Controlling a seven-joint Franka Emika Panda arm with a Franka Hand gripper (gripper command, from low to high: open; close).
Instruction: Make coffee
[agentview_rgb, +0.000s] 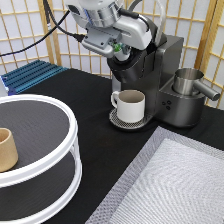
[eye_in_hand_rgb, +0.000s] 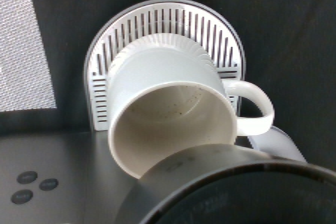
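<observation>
A tan handleless cup (agentview_rgb: 7, 149) sits on the upper tier of a white two-tier turntable (agentview_rgb: 47, 165), well to the left of the coffee machine (agentview_rgb: 152, 75). The gripper (agentview_rgb: 120, 50) hangs over the machine's top, at its left side; a small green spot shows there, probably the coffee pod (agentview_rgb: 117, 48), though whether the fingers clasp it cannot be told. A cream-white mug (agentview_rgb: 130, 105) stands on the machine's drip tray (eye_in_hand_rgb: 169, 50). A steel jug (agentview_rgb: 192, 82) sits on its right part.

Glossy cream mug (agentview_rgb: 131, 105), ceramic by its look; matt dark plastic coffee machine (agentview_rgb: 155, 75); brushed metal pitcher (agentview_rgb: 190, 82); woven grey mat (agentview_rgb: 175, 185).
</observation>
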